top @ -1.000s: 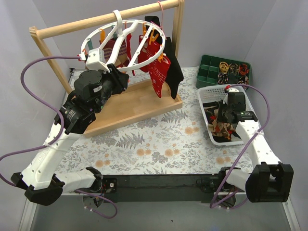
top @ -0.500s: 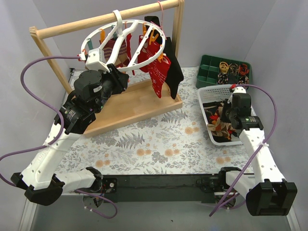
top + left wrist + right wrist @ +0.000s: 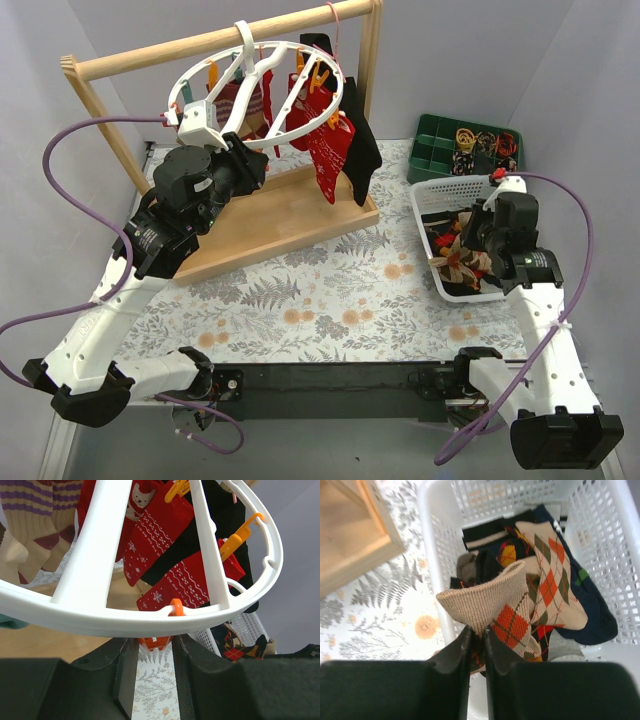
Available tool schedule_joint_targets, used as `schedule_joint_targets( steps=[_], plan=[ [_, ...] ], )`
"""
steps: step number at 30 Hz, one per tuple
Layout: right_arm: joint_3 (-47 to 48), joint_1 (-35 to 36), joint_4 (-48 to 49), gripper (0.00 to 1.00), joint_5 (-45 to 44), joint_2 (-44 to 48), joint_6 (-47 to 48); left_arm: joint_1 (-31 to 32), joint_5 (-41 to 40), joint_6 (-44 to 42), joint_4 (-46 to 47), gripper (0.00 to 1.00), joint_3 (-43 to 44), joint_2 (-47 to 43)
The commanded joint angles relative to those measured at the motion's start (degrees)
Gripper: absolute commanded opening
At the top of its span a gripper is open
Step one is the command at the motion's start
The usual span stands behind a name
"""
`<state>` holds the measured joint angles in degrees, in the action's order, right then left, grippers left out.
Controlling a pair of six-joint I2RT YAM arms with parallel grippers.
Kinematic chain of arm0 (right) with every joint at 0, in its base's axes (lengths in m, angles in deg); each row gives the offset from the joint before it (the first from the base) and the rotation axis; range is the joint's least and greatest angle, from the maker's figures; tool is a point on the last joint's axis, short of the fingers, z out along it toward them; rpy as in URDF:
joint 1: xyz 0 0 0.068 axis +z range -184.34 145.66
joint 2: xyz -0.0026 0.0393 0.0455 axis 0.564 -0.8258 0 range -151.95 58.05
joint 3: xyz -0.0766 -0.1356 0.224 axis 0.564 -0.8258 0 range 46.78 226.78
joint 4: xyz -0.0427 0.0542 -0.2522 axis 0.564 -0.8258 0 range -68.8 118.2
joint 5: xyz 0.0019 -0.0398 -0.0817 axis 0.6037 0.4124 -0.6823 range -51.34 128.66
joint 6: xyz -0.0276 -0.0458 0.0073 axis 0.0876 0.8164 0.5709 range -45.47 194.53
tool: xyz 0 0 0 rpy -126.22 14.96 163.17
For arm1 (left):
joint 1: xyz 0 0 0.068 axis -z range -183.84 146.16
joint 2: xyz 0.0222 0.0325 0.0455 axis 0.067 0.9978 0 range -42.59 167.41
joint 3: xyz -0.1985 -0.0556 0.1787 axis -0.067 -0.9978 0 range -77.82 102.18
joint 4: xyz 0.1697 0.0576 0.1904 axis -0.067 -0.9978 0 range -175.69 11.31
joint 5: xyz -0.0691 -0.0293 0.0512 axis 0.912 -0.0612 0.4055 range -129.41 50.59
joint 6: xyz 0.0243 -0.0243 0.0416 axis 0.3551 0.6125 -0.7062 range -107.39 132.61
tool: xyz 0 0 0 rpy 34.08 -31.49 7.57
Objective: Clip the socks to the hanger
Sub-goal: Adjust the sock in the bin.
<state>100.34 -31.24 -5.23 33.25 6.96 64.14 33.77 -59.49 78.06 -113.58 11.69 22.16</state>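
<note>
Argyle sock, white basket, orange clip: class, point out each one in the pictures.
argyle sock (image 3: 495,610), right wrist view, on its tan cuff
white basket (image 3: 615,545), right wrist view, on its right mesh wall
orange clip (image 3: 156,641), left wrist view, on its body under the ring

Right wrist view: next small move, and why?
Probably lift straight up. The fingers of the right gripper pinch the cuff of the argyle sock, but its foot lies on the pile in the white basket; raising clears it before carrying it to the hanger.
</note>
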Motion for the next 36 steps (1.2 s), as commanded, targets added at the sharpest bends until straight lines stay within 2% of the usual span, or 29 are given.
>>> schedule_joint_targets(
  steps=[1,4,5,7,11,14,15,17,19,20,21,25,27,29,32,36],
  plan=[
    [7.3,-0.1,1.0,0.23,1.1,0.9,-0.8,-0.2,1.1,-0.6,-1.2,0.0,0.0,-1.2],
    [8.2,0.2,1.3,0.25,-2.4,0.0,1.0,-0.2,0.8,-0.6,-1.2,0.0,-0.1,-1.3],
    [8.0,0.3,1.1,0.22,-2.9,-0.8,1.0,-0.2,0.8,-0.5,-1.2,0.0,-0.1,-1.4],
    [7.7,0.2,1.3,0.21,-1.5,-0.6,0.9,-0.2,1.0,-0.7,-1.2,0.0,0.0,-1.3],
    [10.8,0.5,2.2,0.04,0.7,-0.5,2.0,-0.2,0.7,-0.9,-1.4,0.0,0.0,-1.4],
    [11.0,0.8,2.1,0.06,0.0,-1.3,2.5,-0.2,1.2,-0.9,-1.1,0.0,0.0,-1.0],
    [10.4,0.8,2.2,0.17,1.4,-1.6,2.4,-0.2,1.4,-0.8,-1.0,0.0,0.0,-1.1],
    [6.1,0.8,1.5,0.2,2.7,-3.3,1.9,-0.2,2.0,-0.6,-1.0,0.0,-0.1,-0.9],
    [2.5,0.6,-0.3,0.16,2.6,-5.1,0.6,-0.2,2.1,-0.6,-0.9,0.0,-0.3,-0.9],
    [-0.8,0.3,-1.0,0.09,2.8,-6.8,-0.3,-0.2,2.1,-0.6,-1.0,0.0,-0.3,-0.9],
    [-2.2,0.2,-2.1,0.06,3.4,-7.6,-0.3,-0.2,2.2,-0.6,-1.0,0.0,-0.4,-0.9],
    [-4.7,0.0,-6.3,0.03,5.0,-10.3,0.6,-0.2,2.4,-1.1,-0.7,0.0,-0.4,-0.9],
    [-3.0,0.0,-8.0,0.06,6.8,-10.7,1.2,-0.2,2.5,-1.3,-0.5,0.0,-0.2,-0.8],
    [-1.6,-0.1,-8.4,0.18,5.9,-9.6,1.7,-0.2,2.8,-1.4,-0.4,0.0,-0.2,-0.8],
    [4.4,-0.1,-8.3,0.2,-0.5,-7.9,2.1,-0.2,3.3,-1.3,-0.3,0.0,-0.3,-0.8],
    [15.1,0.0,-7.6,0.18,2.6,-5.8,0.8,-0.2,3.1,-1.4,-0.3,0.0,-0.1,-1.2]
  ],
)
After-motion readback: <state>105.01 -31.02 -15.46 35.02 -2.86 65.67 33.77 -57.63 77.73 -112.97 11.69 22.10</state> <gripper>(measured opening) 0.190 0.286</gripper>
